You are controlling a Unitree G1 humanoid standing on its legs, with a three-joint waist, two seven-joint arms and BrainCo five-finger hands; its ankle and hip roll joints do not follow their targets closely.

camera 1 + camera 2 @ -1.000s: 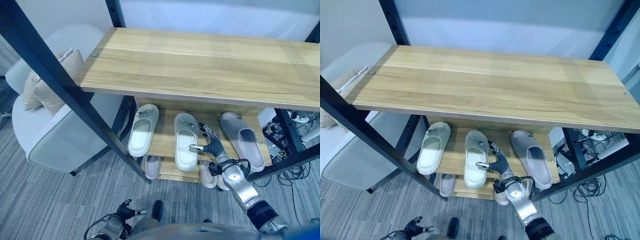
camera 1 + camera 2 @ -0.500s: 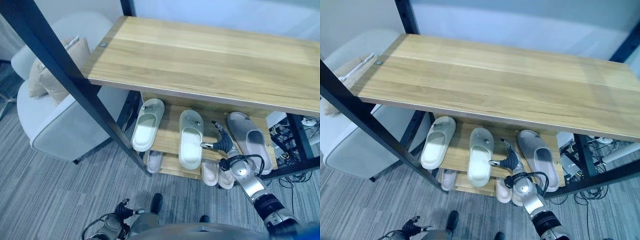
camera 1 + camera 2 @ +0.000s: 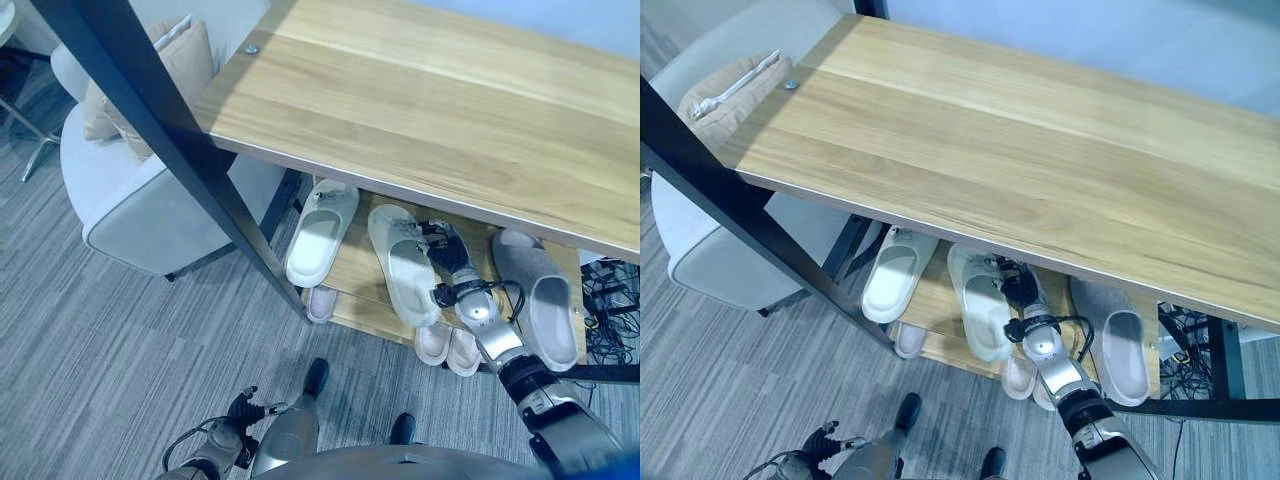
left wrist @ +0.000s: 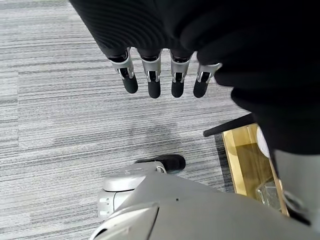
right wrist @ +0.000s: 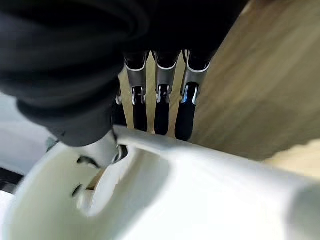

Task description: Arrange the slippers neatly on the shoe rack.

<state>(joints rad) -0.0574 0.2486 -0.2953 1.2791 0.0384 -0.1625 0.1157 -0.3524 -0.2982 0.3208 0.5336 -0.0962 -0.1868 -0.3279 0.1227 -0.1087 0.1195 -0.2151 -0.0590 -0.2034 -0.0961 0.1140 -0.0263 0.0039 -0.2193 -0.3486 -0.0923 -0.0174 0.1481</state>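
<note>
**Gripping the middle slipper on the shoe rack shelf**

Reaching under the wooden top board (image 3: 420,110) of the shoe rack (image 3: 770,235), the right hand (image 3: 447,252) sits on the toe end of the middle slipper (image 3: 400,268), a pale cream one lying lengthwise on the middle shelf (image 3: 352,275). In the right wrist view the fingers (image 5: 161,112) go down one side of the slipper's strap (image 5: 200,155) and the thumb sits against the other side, so the hand looks pinched on the strap.

A second cream slipper (image 3: 322,232) lies to the robot's left of it on the same shelf, angled, heel hanging slightly past the front edge, apart from the middle one. A grey slipper (image 3: 540,292) lies to the right, beyond the hand, also on that shelf. A smaller light pair (image 3: 448,346) sits on the lower shelf under the right forearm, and another small slipper (image 3: 321,303) pokes out on the lower shelf below the left cream slipper.

The left hand (image 4: 160,75) hangs low by the robot's side over the grey striped carpet (image 3: 110,340), fingers straight and loose, holding nothing.

A light grey armchair (image 3: 150,210) with a beige cushion (image 3: 150,90) stands just left of the rack's black frame post.
</note>
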